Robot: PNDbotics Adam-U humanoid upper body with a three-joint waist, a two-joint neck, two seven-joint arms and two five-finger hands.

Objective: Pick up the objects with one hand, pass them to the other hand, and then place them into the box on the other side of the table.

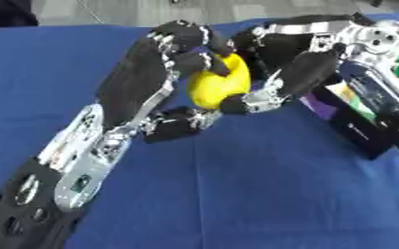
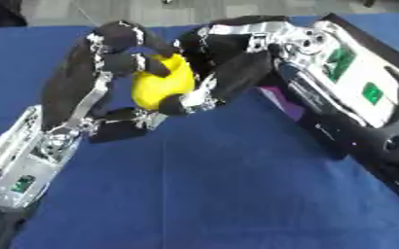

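A yellow rounded object hangs above the blue table near the middle of the view, between both hands. My left hand comes up from the lower left. Its fingers curl over the object's top and left side, and its thumb lies below. My right hand reaches in from the upper right. Its fingers wrap under the object and over its right side. The far side of the object is hidden by the fingers.
A dark box with a purple and white inner face stands at the right of the table, partly under my right forearm. Bare blue cloth fills the front and left. Grey floor shows past the far edge.
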